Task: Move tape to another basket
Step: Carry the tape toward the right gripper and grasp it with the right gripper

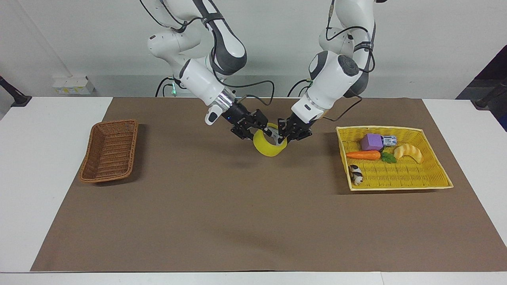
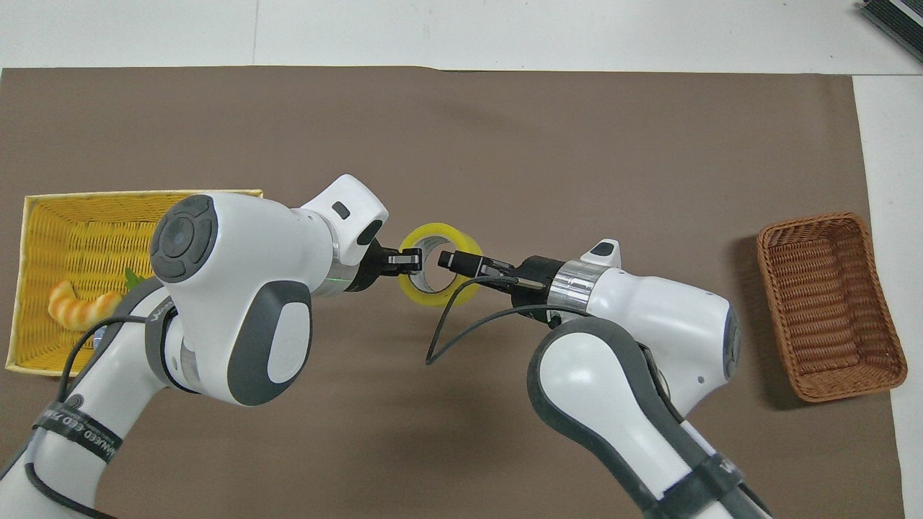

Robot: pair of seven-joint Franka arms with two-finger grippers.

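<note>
Two baskets [image 1: 109, 150] [image 1: 396, 174], one tape [image 1: 268, 147]

White table [image 1: 23, 166], brown mat [image 1: 245, 213] on top; plain white wall [image 1: 79, 35], wall socket box [image 1: 71, 85]

White rounded arm shells [image 1: 198, 81], grey joint caps, black cables, silver wrist rings, green lights.

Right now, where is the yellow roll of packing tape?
The yellow roll of packing tape is in the air over mid-mat, between the left gripper, shut on its wall, and the right gripper.
</note>
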